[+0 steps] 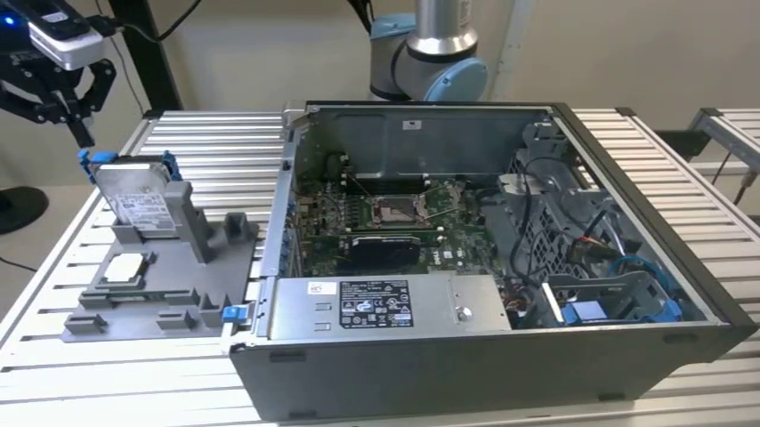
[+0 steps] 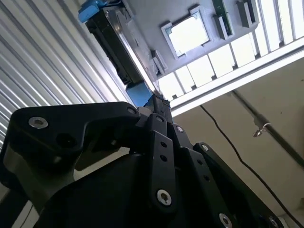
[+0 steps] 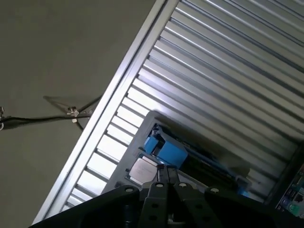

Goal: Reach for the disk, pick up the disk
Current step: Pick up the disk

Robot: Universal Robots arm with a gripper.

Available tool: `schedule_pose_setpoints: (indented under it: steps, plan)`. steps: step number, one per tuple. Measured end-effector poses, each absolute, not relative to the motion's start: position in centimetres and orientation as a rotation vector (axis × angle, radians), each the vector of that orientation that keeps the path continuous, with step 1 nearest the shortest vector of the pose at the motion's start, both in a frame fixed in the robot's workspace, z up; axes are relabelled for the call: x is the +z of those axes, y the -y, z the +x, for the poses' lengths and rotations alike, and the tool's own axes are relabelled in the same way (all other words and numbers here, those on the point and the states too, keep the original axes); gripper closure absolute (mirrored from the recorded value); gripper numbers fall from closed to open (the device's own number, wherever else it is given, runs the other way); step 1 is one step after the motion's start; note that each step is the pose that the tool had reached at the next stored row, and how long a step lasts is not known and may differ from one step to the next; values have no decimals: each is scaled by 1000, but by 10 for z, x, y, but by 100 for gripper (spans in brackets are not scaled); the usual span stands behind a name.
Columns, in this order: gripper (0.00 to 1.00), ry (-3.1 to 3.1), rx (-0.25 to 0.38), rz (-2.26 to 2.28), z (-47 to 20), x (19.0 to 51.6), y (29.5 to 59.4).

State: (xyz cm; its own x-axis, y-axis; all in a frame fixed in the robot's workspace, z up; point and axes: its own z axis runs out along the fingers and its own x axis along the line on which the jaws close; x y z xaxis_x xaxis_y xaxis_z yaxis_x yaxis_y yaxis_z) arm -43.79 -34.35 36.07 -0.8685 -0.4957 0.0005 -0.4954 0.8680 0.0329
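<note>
Disk: flat rectangular silver-grey metal hard drive with a white printed label, framed by a blue plastic bracket.

Location: it stands on edge, leaning slightly, in a slot of the grey moulded plastic stand. The stand sits near the edge of the slatted metal bench, on the exterior view's left.

Handling, as a judgement: the disk is rigid and dense for its size. Its smooth faces are likely to slip in a light pinch, and it is shock-sensitive, so you should spare it knocks and drops. The blue bracket looks thin and may flex. Take hold across the two flat metal faces at the exposed upper edge, not by the bracket's tabs.

Gripper: black, with linkage fingers. It hangs above and just outside the disk's upper corner, on the bench-edge side, and does not touch it. In both wrist views its jaws are drawn together with nothing between them, so it holds nothing.

Also on the stand: a small square silver chip lies flat, on the side of the disk toward the exterior camera.

Beside the stand: an open grey desktop computer case stands toward the exterior view's right.
</note>
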Motion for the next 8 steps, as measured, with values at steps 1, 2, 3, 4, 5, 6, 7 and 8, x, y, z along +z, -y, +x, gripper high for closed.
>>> schedule_pose_setpoints:
  steps: [1, 2, 3, 4, 5, 6, 7, 8]
  plan:
    - [100, 3023, -50, 820, -438, 361, 344]
    - [100, 3019, -49, 834, -438, 361, 344]
    - [100, 3015, -49, 847, -438, 361, 344]
    - [100, 3014, -49, 851, -438, 361, 344]
    - [100, 3014, -49, 851, -438, 361, 344]
    - [100, 3014, -49, 852, -438, 361, 344]
    - [100, 3014, -49, 852, -438, 361, 344]
    - [100, 3013, -49, 853, -438, 361, 344]
